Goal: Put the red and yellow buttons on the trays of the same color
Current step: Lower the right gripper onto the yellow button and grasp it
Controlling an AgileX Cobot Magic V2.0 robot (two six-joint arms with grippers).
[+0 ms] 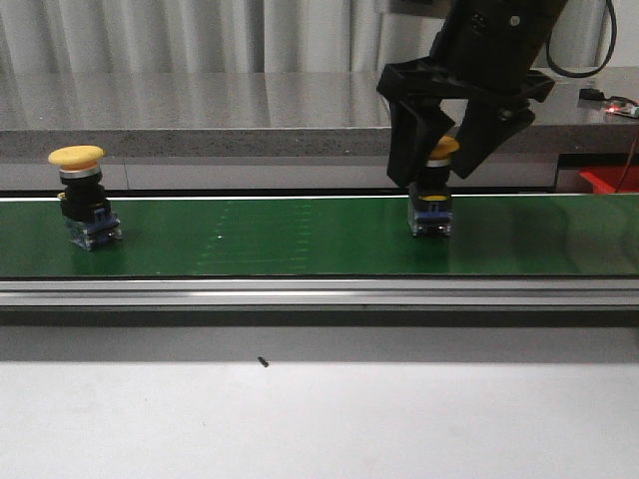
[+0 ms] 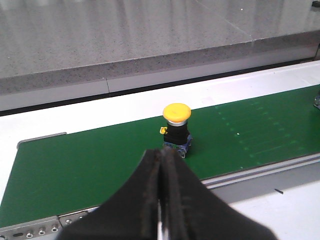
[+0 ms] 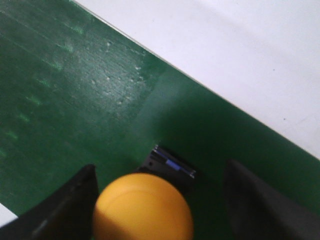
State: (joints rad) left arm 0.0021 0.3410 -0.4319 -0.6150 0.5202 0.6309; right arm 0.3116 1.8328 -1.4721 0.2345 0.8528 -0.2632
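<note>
Yellow mushroom-cap push button (image 1: 433, 195) stands on green conveyor belt (image 1: 300, 239), between right gripper's (image 1: 439, 165) wide-open fingers, nothing held yet. Off-centre closing could tip it. Left gripper (image 2: 161, 200) closed, empty.

A long green flat conveyor belt (image 1: 300, 239) runs across the front view from left to right, bordered on its near side by a silver aluminium side rail (image 1: 319, 292). In front of the rail lies the white smooth bench (image 1: 399, 419), with a small dark speck (image 1: 263, 361) on its surface near the rail. Behind the belt, a grey speckled stone-pattern ledge (image 1: 200, 115) extends across the scene. At the far right, a black cable (image 1: 584, 70) hangs above the ledge, beside a small green circuit board (image 1: 621, 106), and a red plastic bin (image 1: 611, 180) sits below it.
</note>
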